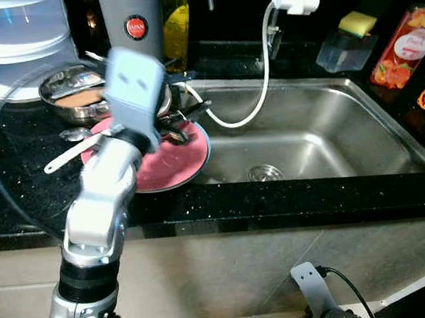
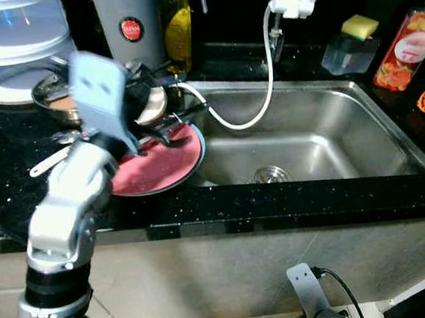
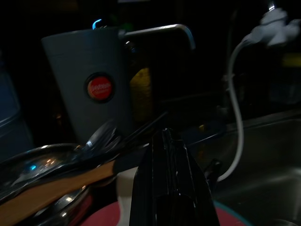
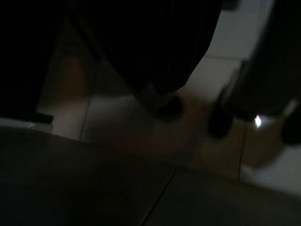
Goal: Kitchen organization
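The left arm reaches up over the black counter [image 1: 289,197], and its gripper [image 1: 184,121] sits just above the far edge of a pink plate [image 1: 172,162] that lies on the counter at the left rim of the steel sink [image 1: 321,132], slightly overhanging it. In the left wrist view the two black fingers [image 3: 169,188] lie pressed together with no gap between them, and nothing can be seen clamped in them. Just behind the plate stands a metal bowl [image 1: 82,92] holding spoons and a wooden-handled tool, and a white spoon [image 1: 72,151] lies across the plate's left side, partly hidden by the arm. Behind the bowl rises a tall grey container [image 1: 132,22] with a round red label, and to its left a white tub [image 1: 15,42] stands on the counter. A white hose [image 1: 263,59] hangs from the tap fitting and curls into the sink. At the back right are a clear holder with a yellow sponge [image 1: 356,24] and a red bottle [image 1: 402,48]. The right arm is moving low by the pale floor; its wrist view is too dark to tell how the fingers stand.
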Motion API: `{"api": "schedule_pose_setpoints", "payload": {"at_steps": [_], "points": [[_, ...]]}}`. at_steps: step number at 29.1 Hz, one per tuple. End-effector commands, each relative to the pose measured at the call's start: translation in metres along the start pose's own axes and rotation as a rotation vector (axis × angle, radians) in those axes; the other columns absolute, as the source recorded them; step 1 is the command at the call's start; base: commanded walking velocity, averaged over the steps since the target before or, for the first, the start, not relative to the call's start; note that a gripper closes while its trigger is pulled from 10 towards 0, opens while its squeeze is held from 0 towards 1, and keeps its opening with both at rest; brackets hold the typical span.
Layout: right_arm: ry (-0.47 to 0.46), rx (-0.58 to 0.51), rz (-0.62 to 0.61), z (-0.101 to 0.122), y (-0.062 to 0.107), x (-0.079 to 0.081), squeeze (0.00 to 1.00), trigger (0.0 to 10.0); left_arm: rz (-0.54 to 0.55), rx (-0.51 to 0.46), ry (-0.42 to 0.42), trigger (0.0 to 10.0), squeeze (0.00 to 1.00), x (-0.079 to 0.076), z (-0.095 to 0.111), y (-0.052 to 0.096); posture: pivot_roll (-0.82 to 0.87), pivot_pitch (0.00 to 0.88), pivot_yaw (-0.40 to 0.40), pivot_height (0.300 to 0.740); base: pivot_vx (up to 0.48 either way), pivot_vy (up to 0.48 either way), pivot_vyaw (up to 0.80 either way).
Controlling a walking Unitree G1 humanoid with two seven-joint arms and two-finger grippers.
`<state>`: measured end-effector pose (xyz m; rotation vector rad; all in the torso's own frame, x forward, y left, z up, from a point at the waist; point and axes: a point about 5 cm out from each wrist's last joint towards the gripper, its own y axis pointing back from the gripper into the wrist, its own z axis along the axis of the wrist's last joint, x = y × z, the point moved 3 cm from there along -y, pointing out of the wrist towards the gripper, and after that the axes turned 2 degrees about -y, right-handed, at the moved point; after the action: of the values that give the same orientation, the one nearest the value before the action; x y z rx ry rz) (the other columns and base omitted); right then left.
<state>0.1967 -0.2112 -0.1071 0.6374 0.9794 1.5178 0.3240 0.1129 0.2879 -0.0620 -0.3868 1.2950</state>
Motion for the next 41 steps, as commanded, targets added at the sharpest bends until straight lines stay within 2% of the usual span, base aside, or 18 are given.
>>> {"api": "schedule_pose_setpoints", "payload": {"at_steps": [1, 4, 8, 12, 16, 19, 22, 23, 25, 28, 29, 30, 31, 33, 35, 37, 38, 41], "points": [[-0.028, -0.031, -0.012, 0.007, 0.0, -0.003, 0.0, 10.0, -0.009, 0.009, -0.008, 10.0, 0.0, -0.004, 0.0, 0.0, 0.24, 0.0, -0.113, 0.74, 0.0, 0.0, 0.0], [-0.188, -0.129, -0.064, 0.028, 0.001, -0.016, 0.0, 10.0, -0.02, -0.048, -0.007, 10.0, 0.0, -0.004, 0.009, 0.003, 0.24, 0.0, -0.111, 0.74, 0.0, 0.0, 0.0], [-0.238, -0.119, -0.109, 0.025, 0.002, -0.025, 0.0, 10.0, -0.006, -0.035, -0.013, 10.0, 0.0, -0.006, 0.007, 0.002, 0.23, 0.0, -0.109, 0.74, 0.0, 0.0, 0.0], [-0.274, -0.052, -0.149, 0.001, 0.004, -0.03, 0.0, 10.0, 0.005, -0.02, -0.023, 10.0, 0.0, -0.006, 0.005, 0.002, 0.23, 0.0, -0.107, 0.74, 0.0, 0.0, 0.0], [-0.447, 0.063, -0.276, -0.038, 0.013, -0.045, 0.0, 10.0, 0.011, -0.011, -0.039, 10.0, 0.0, -0.003, 0.003, 0.001, 0.23, 0.0, -0.099, 0.74, 0.0, 0.0, 0.0], [-0.689, 0.098, -0.462, -0.062, 0.027, -0.074, 0.0, 10.0, 0.004, -0.007, -0.049, 10.0, 0.0, -0.004, 0.001, 0.002, 0.22, 0.0, -0.085, 0.74, 0.0, 0.0, 0.0], [-0.76, 0.089, -0.526, -0.067, 0.032, -0.087, 0.0, 10.0, 0.001, -0.005, -0.049, 10.0, 0.0, -0.004, 0.0, 0.002, 0.21, 0.0, -0.078, 0.74, 0.0, 0.0, 0.0], [-0.825, 0.056, -0.607, -0.068, 0.04, -0.106, 0.0, 10.0, -0.002, -0.002, -0.05, 10.0, 0.0, -0.004, -0.001, 0.002, 0.21, 0.0, -0.078, 0.74, 0.0, 0.0, 0.0], [-0.906, -0.048, -0.769, -0.062, 0.06, -0.149, 0.0, 10.0, -0.011, 0.003, -0.057, 10.0, 0.0, -0.003, -0.003, 0.001, 0.19, 0.0, -0.06, 0.74, 0.0, 0.0, 0.0], [-0.947, -0.158, -0.88, -0.049, 0.078, -0.182, 0.0, 10.0, -0.015, 0.006, -0.061, 10.0, 0.0, -0.002, -0.004, 0.001, 0.19, 0.0, -0.06, 0.74, 0.0, 0.0, 0.0], [-0.973, -0.233, -0.949, -0.04, 0.092, -0.203, 0.0, 10.0, -0.016, 0.006, -0.065, 10.0, 0.0, -0.001, -0.004, 0.0, 0.19, 0.0, -0.06, 0.74, 0.0, 0.0, 0.0], [-0.973, -0.233, -0.949, -0.04, 0.092, -0.203, 0.0, 10.0, -0.016, 0.006, -0.065, 10.0, 0.0, -0.001, -0.004, 0.0, 0.19, 0.0, -0.06, 0.74, 0.0, 0.0, 0.0], [-0.991, -0.335, -1.058, -0.028, 0.115, -0.232, 0.0, 10.0, -0.018, 0.007, -0.072, 10.0, 0.0, 0.0, -0.005, -0.001, 0.19, 0.0, -0.06, 0.74, 0.0, 0.0, 0.0], [-0.991, -0.335, -1.058, -0.028, 0.115, -0.232, 0.0, 10.0, -0.018, 0.007, -0.072, 10.0, 0.0, 0.0, -0.005, -0.001, 0.19, 0.0, -0.06, 0.74, 0.0, 0.0, 0.0], [-0.934, -0.496, -1.168, 0.001, 0.146, -0.264, 0.0, 10.0, -0.02, 0.007, -0.075, 10.0, 0.0, 0.001, -0.005, -0.002, 0.17, 0.0, -0.04, 0.74, 0.0, 0.0, 0.0], [-0.886, -0.671, -1.19, 0.036, 0.167, -0.28, 0.0, 10.0, -0.022, 0.009, -0.076, 10.0, 0.0, 0.001, -0.007, -0.003, 0.15, 0.0, -0.033, 0.74, 0.0, 0.0, 0.0], [-0.886, -0.671, -1.19, 0.036, 0.167, -0.28, 0.0, 10.0, -0.022, 0.009, -0.076, 10.0, 0.0, 0.001, -0.007, -0.003, 0.15, 0.0, -0.033, 0.74, 0.0, 0.0, 0.0], [-0.847, -0.92, -1.129, 0.09, 0.19, -0.286, 0.0, 10.0, -0.028, 0.02, -0.073, 10.0, 0.0, 0.001, -0.01, -0.003, 0.14, 0.0, -0.03, 0.74, 0.0, 0.0, 0.0]]}}
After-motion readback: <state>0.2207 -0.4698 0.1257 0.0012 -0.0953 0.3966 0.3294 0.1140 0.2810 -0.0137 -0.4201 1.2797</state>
